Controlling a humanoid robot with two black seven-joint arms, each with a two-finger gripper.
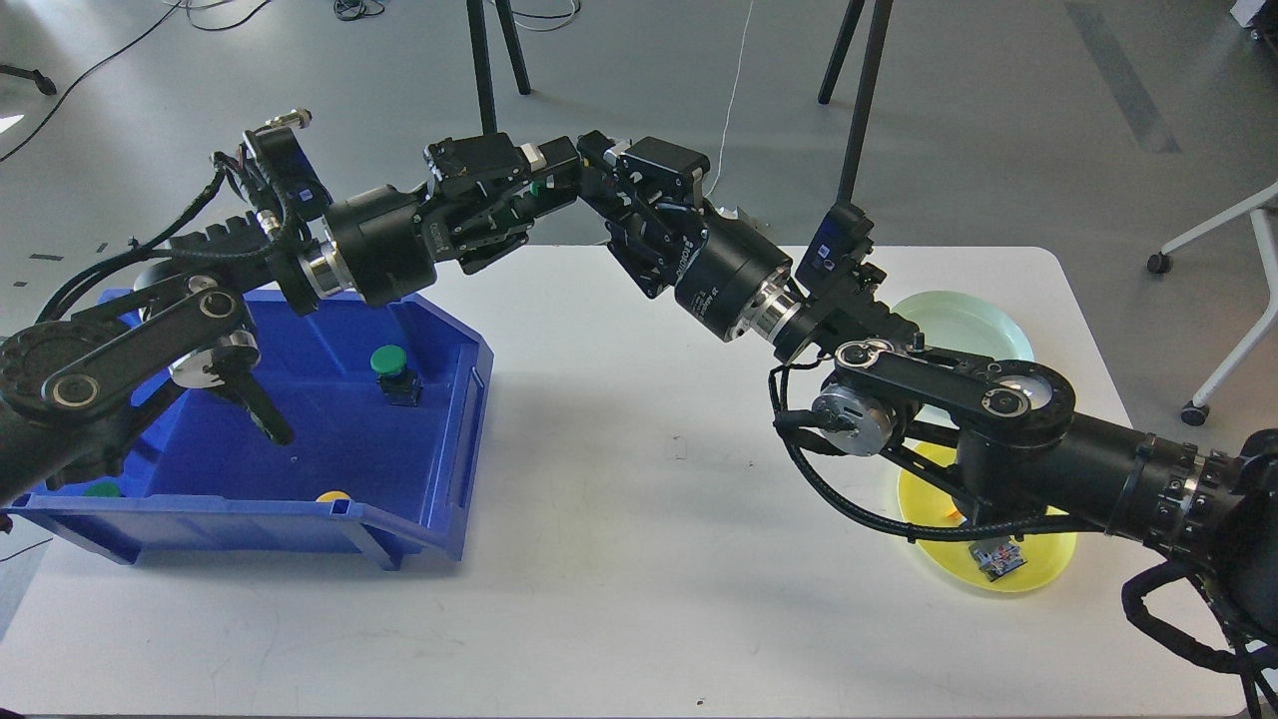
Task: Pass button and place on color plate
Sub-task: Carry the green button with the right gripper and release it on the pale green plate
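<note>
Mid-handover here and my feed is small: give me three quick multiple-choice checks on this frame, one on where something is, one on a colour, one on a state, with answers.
1. Where does the green button that neither gripper holds sit?
A. In the blue bin
B. On the yellow plate
C. On the bare table

2. What colour is the small piece between the left gripper and the right gripper?
A. Red
B. Green
C. White

3. How do the two grippers stand to each other?
A. Far apart at opposite table ends
B. Both down inside the bin
C. Meeting tip to tip above the table's far edge

Answers:
1. A, it stands on the bin floor near the right wall.
2. B, a green spot shows at the meeting point.
3. C, their ends come together in mid-air; whether each jaw is closed is too dark to tell.
</note>
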